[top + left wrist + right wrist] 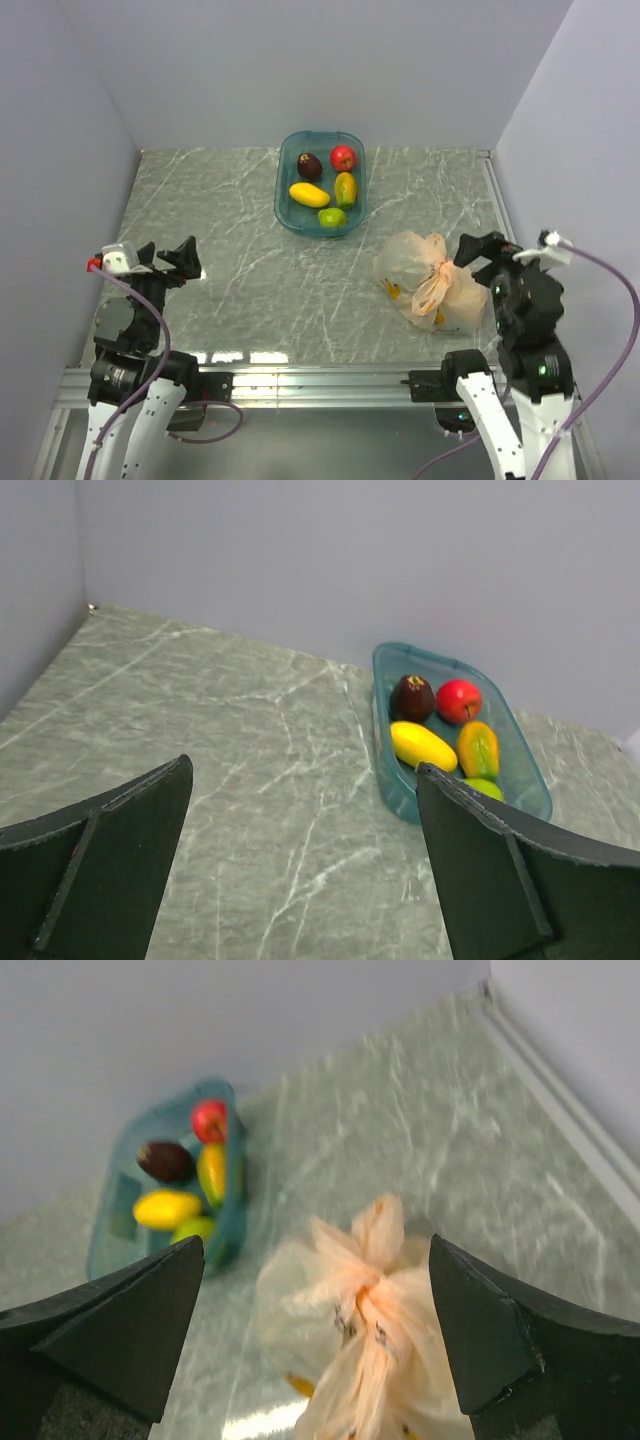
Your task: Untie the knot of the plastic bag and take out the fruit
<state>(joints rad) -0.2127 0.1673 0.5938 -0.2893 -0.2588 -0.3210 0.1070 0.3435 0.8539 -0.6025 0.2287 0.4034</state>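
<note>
The pale peach plastic bag (pixel 405 262) lies on the marble table at the right front, tied shut. Its knot (pixel 437 268) is a bunched orange twist on top, with the handle loops hanging toward me. The fruit inside is mostly hidden; a yellow bit (pixel 392 290) shows through. In the right wrist view the bag (pixel 300 1300) and the knot (pixel 368 1288) lie blurred below and between the fingers. My right gripper (pixel 487 250) is open and empty, hovering just right of the bag, also shown in its wrist view (pixel 316 1260). My left gripper (pixel 168 257) is open and empty at the far left, over bare table (pixel 302 770).
A blue tub (pixel 283 190) stands at the back centre, holding a dark purple fruit (pixel 309 165), a red apple (pixel 343 157), a yellow fruit (pixel 308 194), an orange-green fruit (pixel 345 188) and a lime (pixel 332 217). Walls close in the left, back and right.
</note>
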